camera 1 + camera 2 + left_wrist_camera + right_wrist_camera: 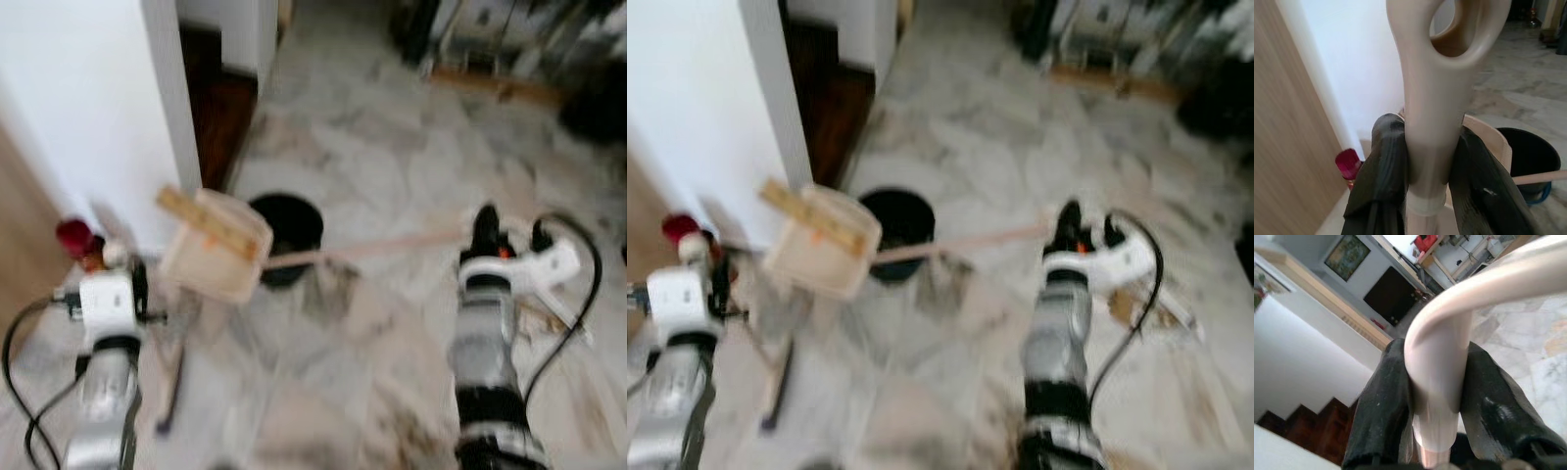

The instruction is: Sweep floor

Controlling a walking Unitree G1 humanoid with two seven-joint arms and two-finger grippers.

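You have the left gripper (1432,171) clenched on the broom (217,247) handle and the right gripper (1440,396) grasping the dustpan handle (377,247), both raised beside the black bucket (288,230), so sweeping seems largely done, emptying next

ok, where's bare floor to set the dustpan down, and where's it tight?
Free: the marble floor beyond the round black bucket, and the patch between the two arms. Tight: by the white wall corner, where the beige plastic dustpan in the right gripper, the bucket and a small red object bunch up. The right gripper clamps the pale dustpan handle.
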